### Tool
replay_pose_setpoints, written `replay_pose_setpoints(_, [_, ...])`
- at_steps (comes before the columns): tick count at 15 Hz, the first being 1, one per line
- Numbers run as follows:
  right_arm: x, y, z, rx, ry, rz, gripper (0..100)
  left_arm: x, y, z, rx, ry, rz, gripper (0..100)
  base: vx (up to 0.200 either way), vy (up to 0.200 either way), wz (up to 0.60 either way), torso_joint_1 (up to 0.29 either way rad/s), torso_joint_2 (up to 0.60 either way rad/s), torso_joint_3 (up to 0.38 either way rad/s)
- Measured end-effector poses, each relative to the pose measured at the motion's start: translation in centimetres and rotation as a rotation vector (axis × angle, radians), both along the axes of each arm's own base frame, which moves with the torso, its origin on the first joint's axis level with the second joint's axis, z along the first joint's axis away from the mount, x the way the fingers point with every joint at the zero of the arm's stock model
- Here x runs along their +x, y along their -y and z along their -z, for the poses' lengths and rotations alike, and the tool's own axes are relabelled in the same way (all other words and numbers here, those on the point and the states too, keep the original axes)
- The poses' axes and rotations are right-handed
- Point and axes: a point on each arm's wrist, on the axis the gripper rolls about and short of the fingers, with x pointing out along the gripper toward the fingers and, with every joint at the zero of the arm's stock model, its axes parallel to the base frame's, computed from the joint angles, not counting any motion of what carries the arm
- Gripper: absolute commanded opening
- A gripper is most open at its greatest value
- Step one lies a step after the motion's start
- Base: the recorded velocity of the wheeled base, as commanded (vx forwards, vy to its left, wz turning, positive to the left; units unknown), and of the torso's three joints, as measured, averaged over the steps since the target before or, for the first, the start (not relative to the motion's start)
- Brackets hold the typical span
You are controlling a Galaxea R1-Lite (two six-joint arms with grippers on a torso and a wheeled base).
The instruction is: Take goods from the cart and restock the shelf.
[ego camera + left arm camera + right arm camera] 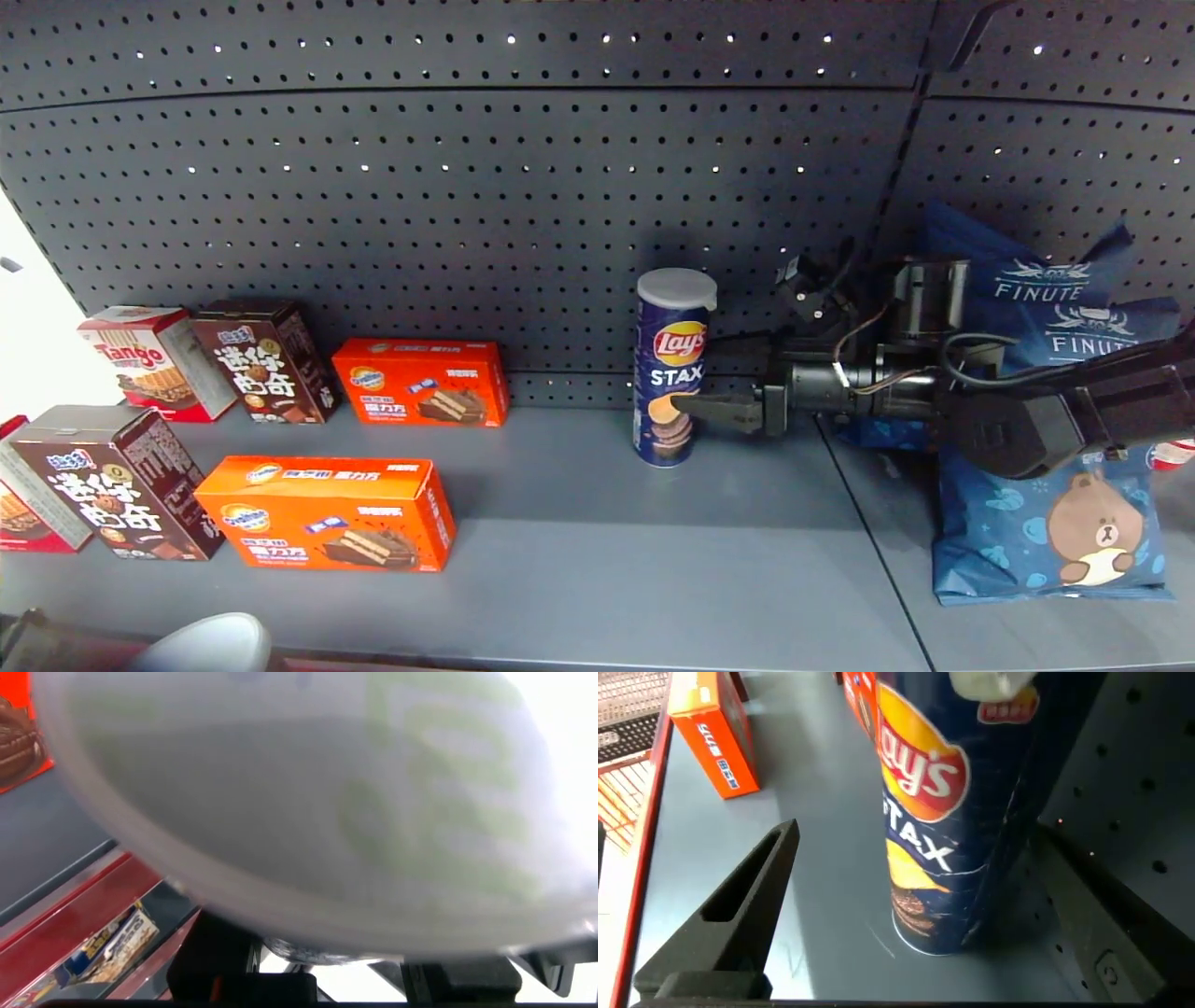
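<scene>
A dark blue chips can [674, 366] with a pale lid stands upright on the grey shelf [597, 569], close to the pegboard back wall. My right gripper [688, 399] comes in from the right at the can's lower half. It is open, one finger on each side of the can [943, 812], with a gap showing on the near side. A pale round lid-like thing [308, 812] sits right against the left wrist camera and hides what is behind it. The same pale thing [210, 644] shows at the shelf's front left edge.
Two orange boxes [420, 381] [327, 511], two brown boxes [266, 359] [112, 481] and two red-and-white wafer boxes [154, 359] fill the left of the shelf. Blue snack bags [1046, 523] lie on the right, under my right arm. Bare shelf lies in front of the can.
</scene>
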Motion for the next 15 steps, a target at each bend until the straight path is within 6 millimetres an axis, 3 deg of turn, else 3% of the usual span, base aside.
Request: replay_pose_setpoints(15, [3.5, -1.9, 3.3, -0.018, -0.04, -0.006, 100, -0.4, -0.2, 0.6, -0.011, -0.028, -0.011, 0, 0.0, 0.0, 0.0, 0.0, 0.0, 0.0])
